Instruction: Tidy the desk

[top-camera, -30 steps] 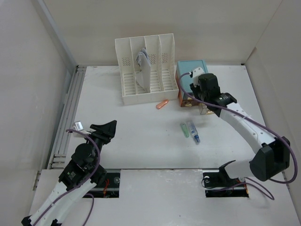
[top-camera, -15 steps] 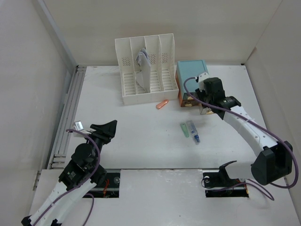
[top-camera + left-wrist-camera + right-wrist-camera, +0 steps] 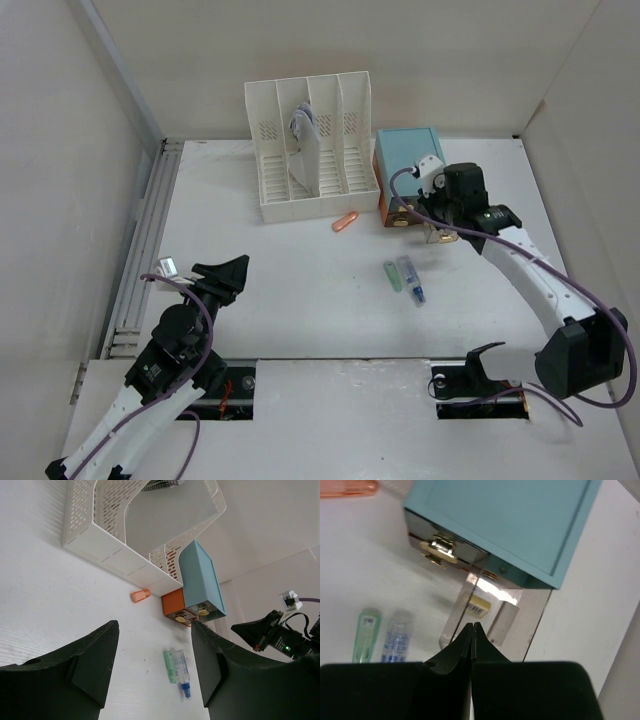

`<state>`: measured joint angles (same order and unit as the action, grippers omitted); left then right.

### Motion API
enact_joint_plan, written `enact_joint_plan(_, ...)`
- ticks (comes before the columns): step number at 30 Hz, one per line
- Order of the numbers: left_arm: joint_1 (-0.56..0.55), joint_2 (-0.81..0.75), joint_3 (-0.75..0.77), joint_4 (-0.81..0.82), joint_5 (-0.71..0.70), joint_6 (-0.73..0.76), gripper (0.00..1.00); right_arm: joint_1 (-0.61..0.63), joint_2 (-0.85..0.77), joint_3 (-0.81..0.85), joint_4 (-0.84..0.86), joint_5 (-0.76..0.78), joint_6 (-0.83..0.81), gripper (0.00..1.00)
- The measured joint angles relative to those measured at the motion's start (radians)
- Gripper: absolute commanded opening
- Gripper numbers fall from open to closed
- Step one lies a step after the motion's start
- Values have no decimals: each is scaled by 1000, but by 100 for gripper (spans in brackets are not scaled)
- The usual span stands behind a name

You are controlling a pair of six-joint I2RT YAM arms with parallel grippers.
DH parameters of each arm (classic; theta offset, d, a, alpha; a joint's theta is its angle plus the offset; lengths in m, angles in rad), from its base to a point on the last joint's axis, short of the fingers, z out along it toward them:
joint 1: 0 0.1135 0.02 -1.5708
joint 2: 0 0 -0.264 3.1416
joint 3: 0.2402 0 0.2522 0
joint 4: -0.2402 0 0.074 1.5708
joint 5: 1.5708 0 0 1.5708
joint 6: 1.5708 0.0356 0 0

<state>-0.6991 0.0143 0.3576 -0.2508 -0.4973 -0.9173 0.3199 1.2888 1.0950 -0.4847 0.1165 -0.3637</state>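
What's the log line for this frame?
left gripper: open, near base | right gripper: shut, at open drawer | green tube, clear tube: on desk

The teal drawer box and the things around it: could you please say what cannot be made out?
Open drawer, top view: largely covered by the right arm.
Labelled item in that drawer, right wrist view: too blurred to identify.
File rack contents, left wrist view: cut off by the top edge.
Green tube and clear tube labels: too small to read.
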Motion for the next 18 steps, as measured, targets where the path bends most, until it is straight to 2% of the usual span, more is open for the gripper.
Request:
enact_joint_plan(5, 0, -3, 0, 0, 0, 0, 56, -31, -52, 2, -40, -249, -169, 0)
enact_joint_plan(10, 0, -3, 0, -3, -2, 1, 56, -35, -53, 34, -212, -412, -403, 0)
enact_joint_plan(14, 0, -3, 0, -11, -5, 4, 56, -60, -51, 41, -334, -434, -556, 0)
enact_joint_plan(18, 0, -3, 0, -16, -8, 5, 56, -79, -50, 40, -377, -378, -624, 0)
